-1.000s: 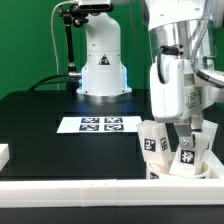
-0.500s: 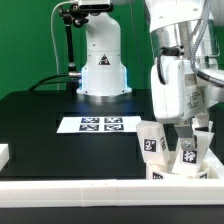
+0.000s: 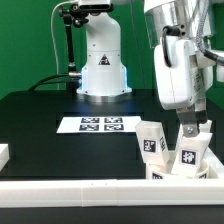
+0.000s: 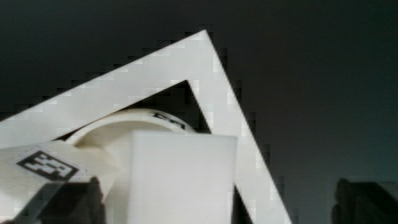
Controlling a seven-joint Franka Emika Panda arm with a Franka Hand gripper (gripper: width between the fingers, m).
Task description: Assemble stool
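Observation:
The stool parts stand at the exterior view's lower right, by the front rail. The round white seat (image 3: 176, 172) lies low, and two blocky white legs stand up from it, one (image 3: 151, 140) to the exterior view's left and one (image 3: 188, 152) to its right, each with a square tag, with a third leg behind the right-hand one. My gripper (image 3: 190, 132) hangs just above the right-hand leg, its dark fingers at the leg's top. In the wrist view the leg (image 4: 178, 180) fills only the left part of the space between the fingers, in front of the round seat (image 4: 121, 125). The fingers (image 4: 365, 203) stand wide apart, so the gripper (image 4: 208, 206) is open.
The marker board (image 3: 98, 124) lies mid-table. The white robot base (image 3: 103, 65) stands at the back. White rails (image 3: 90, 189) edge the black table and meet in a corner in the wrist view (image 4: 210, 70). A small white block (image 3: 3, 153) sits at the left edge.
The arm has risen and shifted slightly toward the exterior view's right. The stool parts have stayed where they were.

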